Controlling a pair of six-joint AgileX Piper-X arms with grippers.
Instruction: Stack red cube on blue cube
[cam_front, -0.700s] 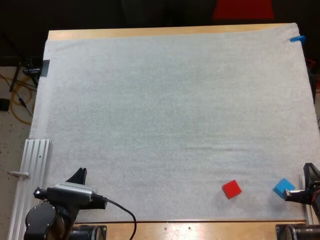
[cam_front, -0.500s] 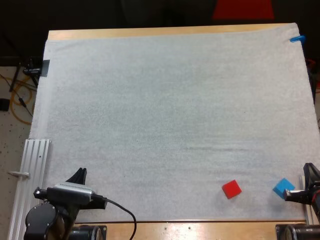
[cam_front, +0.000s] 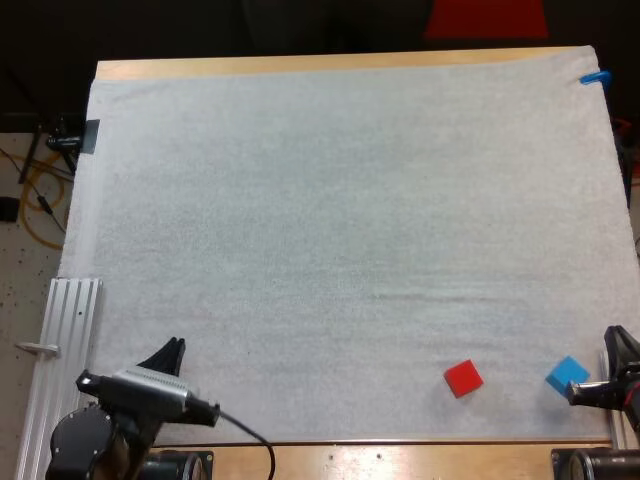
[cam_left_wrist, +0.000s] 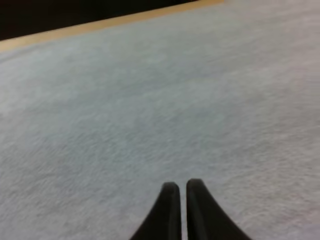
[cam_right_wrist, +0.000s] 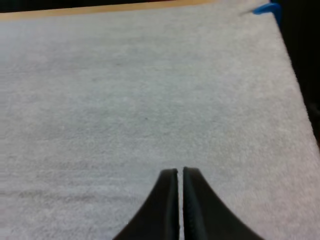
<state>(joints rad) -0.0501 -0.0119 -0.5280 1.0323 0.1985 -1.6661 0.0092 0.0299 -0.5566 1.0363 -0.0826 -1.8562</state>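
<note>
High view: red cube (cam_front: 463, 378), blue cube (cam_front: 567, 374) near closed right fingers (cam_right_wrist: 166, 202); left fingers (cam_left_wrist: 168, 212) closed.

Bright, even light across the mat (cam_front: 350, 200), shadows faint and soft.

On my feed the white mat (cam_front: 340, 220) fills most of the frame, plain and unprinted, with a soft greyish, fuzzy grain. The wooden table (cam_front: 300, 66) shows as a light honey-coloured band along the upper edge and again along the bottom edge. In the lower right sits the red cube (cam_front: 463, 378), a solid bright red. Further right is the blue cube (cam_front: 567, 374), a plain sky shade. At the lower left edge there is a silver metal rail (cam_front: 68, 340) with lengthwise ribs. My left gripper (cam_left_wrist: 178, 186) has plain black fingers over the mat, and my right gripper (cam_right_wrist: 177, 172) is the same black.
</note>
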